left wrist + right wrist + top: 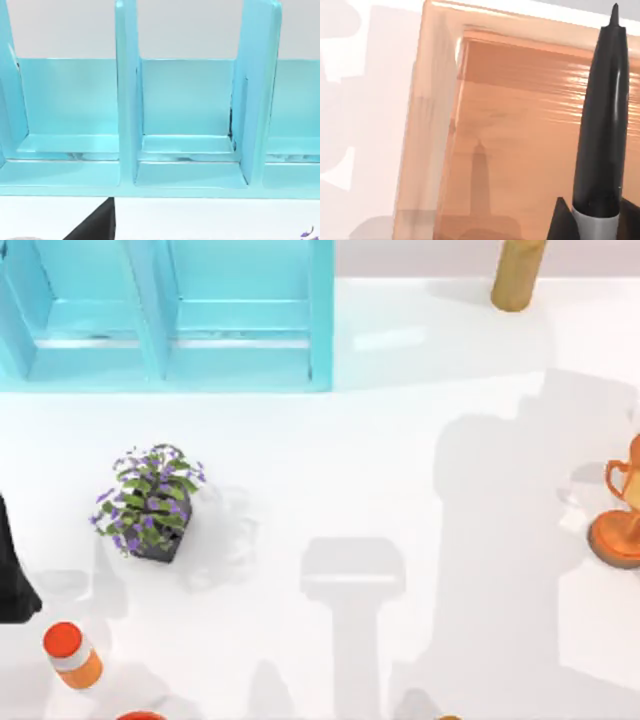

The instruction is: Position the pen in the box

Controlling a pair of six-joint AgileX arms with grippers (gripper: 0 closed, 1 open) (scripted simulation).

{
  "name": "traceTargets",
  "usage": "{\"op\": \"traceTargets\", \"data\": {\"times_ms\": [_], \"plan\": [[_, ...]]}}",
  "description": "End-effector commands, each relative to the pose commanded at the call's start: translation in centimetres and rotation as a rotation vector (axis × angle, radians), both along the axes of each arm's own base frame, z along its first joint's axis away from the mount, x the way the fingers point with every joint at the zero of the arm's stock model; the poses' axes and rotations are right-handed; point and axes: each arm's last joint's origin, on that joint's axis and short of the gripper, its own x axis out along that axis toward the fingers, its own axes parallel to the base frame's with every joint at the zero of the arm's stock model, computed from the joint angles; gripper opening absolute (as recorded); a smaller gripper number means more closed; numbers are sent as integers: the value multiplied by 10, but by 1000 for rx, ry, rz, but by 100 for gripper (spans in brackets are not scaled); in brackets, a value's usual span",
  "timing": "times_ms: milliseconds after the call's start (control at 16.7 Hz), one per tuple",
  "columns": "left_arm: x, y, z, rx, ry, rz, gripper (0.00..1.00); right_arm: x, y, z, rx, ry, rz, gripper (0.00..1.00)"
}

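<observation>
Your pen [602, 125] hangs over the orange box [520, 125] in the right wrist view, black cap and pointed tip stretched out above the box floor, where its shadow falls. The grey barrel end sits between two dark fingers [561, 222] of the right pincer [594, 227], so that pincer is clenched on the pen.

The left wrist view looks at a blue rack [127, 110] with upright dividers, standing on the white counter [210, 220]; whether the left pincer is clenched or released you cannot tell.

From above, the rack [165, 315] sits at the counter's back left. A purple-flowered plant [150, 502] stands in front of it, an orange-capped bottle [72, 654] nearer the front left, a wooden cylinder [518, 275] back right, and an orange trophy [622, 510] at the right edge.
</observation>
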Motion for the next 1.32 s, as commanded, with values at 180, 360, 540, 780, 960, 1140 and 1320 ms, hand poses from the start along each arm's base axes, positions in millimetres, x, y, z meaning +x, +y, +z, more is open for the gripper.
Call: {"op": "traceTargets", "data": {"times_ms": [180, 360, 540, 780, 960, 1140, 1320], "plan": [[0, 0, 0, 0, 0, 0, 100, -10, -27, -12, -30, 4, -144, 0], [0, 0, 0, 0, 0, 0, 100, -11, -30, -14, -33, 4, -160, 0], [0, 0, 0, 0, 0, 0, 100, 15, -37, -14, -75, -135, -154, 0], [0, 0, 0, 0, 0, 0, 100, 15, -21, -7, -21, -201, -182, 0], [0, 0, 0, 0, 0, 0, 100, 11, -7, -16, 10, -186, -197, 0], [0, 0, 0, 0, 0, 0, 100, 1, 2, -39, 9, -94, -186, 0], [0, 0, 0, 0, 0, 0, 100, -15, 5, -60, -4, -12, -167, 0]]}}
